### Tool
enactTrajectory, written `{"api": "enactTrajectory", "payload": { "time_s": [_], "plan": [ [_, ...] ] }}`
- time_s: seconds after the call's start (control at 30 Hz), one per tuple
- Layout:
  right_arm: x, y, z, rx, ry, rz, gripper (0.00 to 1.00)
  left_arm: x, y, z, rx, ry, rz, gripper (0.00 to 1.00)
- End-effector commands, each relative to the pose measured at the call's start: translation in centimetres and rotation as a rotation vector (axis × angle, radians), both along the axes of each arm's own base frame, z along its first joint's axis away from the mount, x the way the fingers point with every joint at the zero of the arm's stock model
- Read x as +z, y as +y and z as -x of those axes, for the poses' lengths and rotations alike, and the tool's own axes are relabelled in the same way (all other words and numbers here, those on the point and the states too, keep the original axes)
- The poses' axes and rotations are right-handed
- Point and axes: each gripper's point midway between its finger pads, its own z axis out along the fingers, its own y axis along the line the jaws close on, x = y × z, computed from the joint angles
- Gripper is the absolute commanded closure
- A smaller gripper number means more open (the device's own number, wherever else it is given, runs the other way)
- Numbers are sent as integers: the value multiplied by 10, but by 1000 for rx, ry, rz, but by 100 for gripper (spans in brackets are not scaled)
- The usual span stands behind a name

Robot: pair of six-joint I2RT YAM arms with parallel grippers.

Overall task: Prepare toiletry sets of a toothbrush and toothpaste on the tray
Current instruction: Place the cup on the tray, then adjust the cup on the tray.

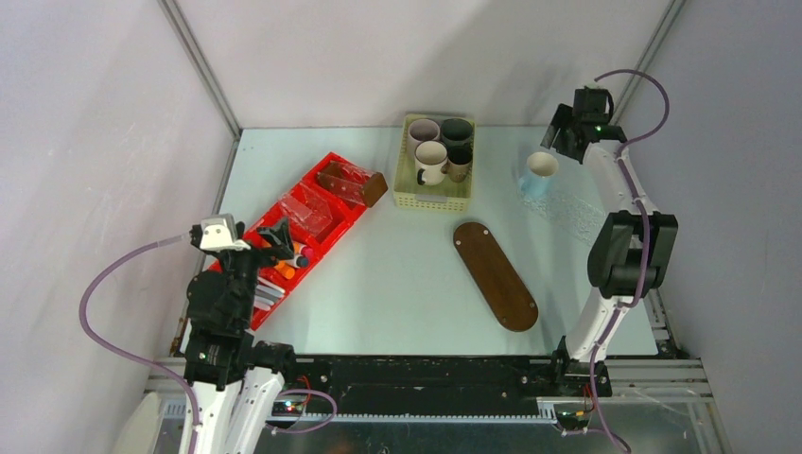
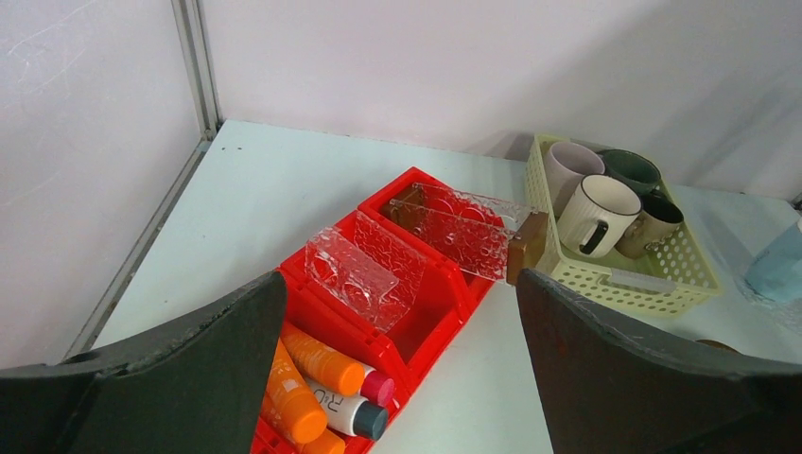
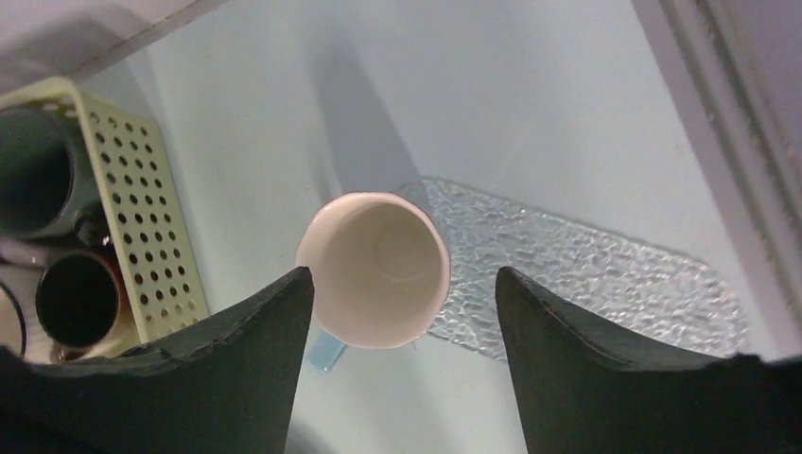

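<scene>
Right wrist — fingers (image 3: pixel 189 378) spread wide, both clear of mug (image 3: pixel 374 270) rim.

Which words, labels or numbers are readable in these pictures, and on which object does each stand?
"R-U", letters uncertain and partly hidden: on the white tube with the dark cap, in the red bin.
Nothing else shows readable text.

1. The tray (image 1: pixel 495 274), a dark brown oval wooden board, lay flat, slanting across the lower right of centre.
2. The orange toothpaste tubes (image 2: pixel 322 359) and a white tube (image 2: pixel 345 413) lay side by side at lower left.
3. A mauve-grey mug (image 1: pixel 423 130), dark green mug (image 1: pixel 457 130), cream mug (image 1: pixel 431 161) and brown mug (image 1: pixel 461 159) stood upright, packed together at upper centre.
4. A pale blue mug (image 1: pixel 540 170) stood upright, alone at upper right.
</scene>
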Motion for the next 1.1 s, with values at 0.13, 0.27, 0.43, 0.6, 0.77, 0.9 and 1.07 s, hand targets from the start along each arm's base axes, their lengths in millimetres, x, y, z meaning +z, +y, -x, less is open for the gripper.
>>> {"api": "enactTrajectory", "payload": {
  "time_s": [0.13, 0.27, 0.43, 0.6, 0.77, 0.9, 1.07],
  "plan": [
    [-45, -5, -4, -219, 85, -71, 40, 16, -2, 3, -15, -58, -7, 2],
    [-58, -6, -5, -234, 107, -80, 49, 16, -2, 4, -16, -58, -7, 2],
    [-75, -8, -6, -246, 141, -78, 60, 15, -2, 3, -16, -54, -8, 2],
    [-83, -9, -4, -236, 168, -61, 71, 14, -2, 2, -14, -52, -8, 2],
    [-82, -10, -1, -211, 178, -40, 81, 14, -2, 2, -14, -53, -8, 2],
    [-73, -10, -1, -184, 173, -21, 88, 14, -3, 2, -18, -52, -8, 2],
    [-63, -11, 0, -154, 169, 3, 96, 14, -3, 2, -17, -52, -8, 2]
  ]
}}
